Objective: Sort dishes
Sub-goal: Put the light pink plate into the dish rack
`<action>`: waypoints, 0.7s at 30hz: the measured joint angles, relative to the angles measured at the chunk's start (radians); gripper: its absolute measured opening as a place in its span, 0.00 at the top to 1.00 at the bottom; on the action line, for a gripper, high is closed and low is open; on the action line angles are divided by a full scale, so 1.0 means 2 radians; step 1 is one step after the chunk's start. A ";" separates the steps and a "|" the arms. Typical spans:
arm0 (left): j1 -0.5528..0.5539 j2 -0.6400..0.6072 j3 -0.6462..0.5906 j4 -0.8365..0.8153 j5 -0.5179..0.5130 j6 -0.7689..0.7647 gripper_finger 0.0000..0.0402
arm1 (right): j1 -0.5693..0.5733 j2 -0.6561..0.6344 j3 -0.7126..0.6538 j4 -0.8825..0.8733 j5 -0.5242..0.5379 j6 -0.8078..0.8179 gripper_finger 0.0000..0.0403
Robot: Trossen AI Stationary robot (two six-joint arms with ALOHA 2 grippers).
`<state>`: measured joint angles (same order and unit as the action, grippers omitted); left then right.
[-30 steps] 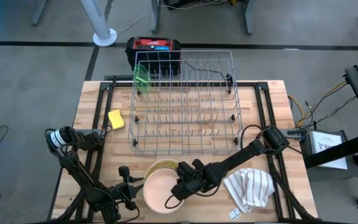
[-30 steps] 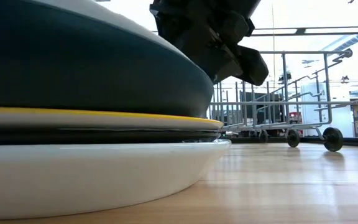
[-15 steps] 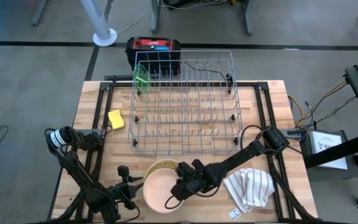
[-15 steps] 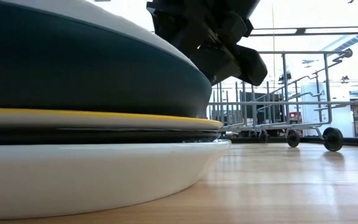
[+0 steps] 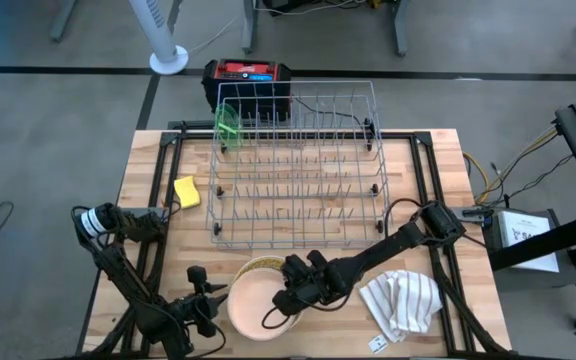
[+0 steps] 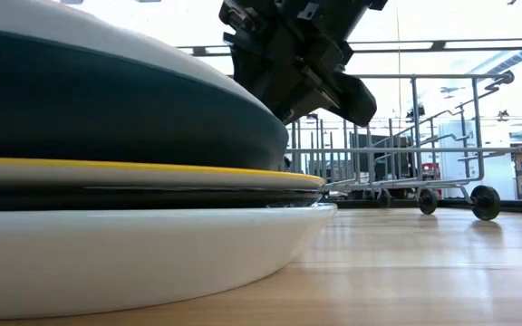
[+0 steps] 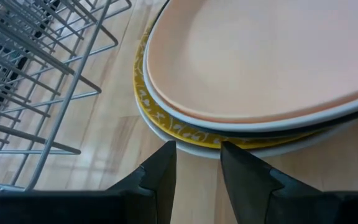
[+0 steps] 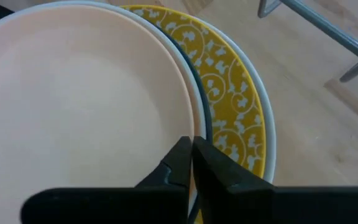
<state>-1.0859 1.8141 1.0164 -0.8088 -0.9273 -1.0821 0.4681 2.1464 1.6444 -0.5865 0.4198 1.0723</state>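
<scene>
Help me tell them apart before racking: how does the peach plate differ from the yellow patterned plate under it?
The peach plate is plain; the yellow patterned plate carries white scrollwork. The peach plate tops the stack, fully shown; the yellow one lies lower, only its rim showing. The right gripper is shut beside the peach plate's edge; both plates are ungripped. Both are round and in the same stack.

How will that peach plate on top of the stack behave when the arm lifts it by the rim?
The peach plate looks rigid, so it should keep its shape. Its smooth, glossy surface suggests it could slip in the right gripper, which is shut beside its thin rim. Held at one edge only, it will probably tilt, and may drag across the yellow patterned plate beneath.
</scene>
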 joint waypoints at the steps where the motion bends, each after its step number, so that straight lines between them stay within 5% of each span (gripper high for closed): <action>1: 0.000 0.000 0.000 0.000 -0.001 0.000 0.71 | 0.000 0.000 0.000 0.000 0.000 0.000 0.99; 21: 0.000 0.000 0.000 -0.021 -0.003 -0.002 0.71 | -0.001 -0.005 0.000 0.001 0.067 -0.026 1.00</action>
<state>-1.0859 1.8141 1.0164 -0.8505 -0.9325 -1.0861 0.4660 2.1360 1.6444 -0.5850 0.5547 1.0209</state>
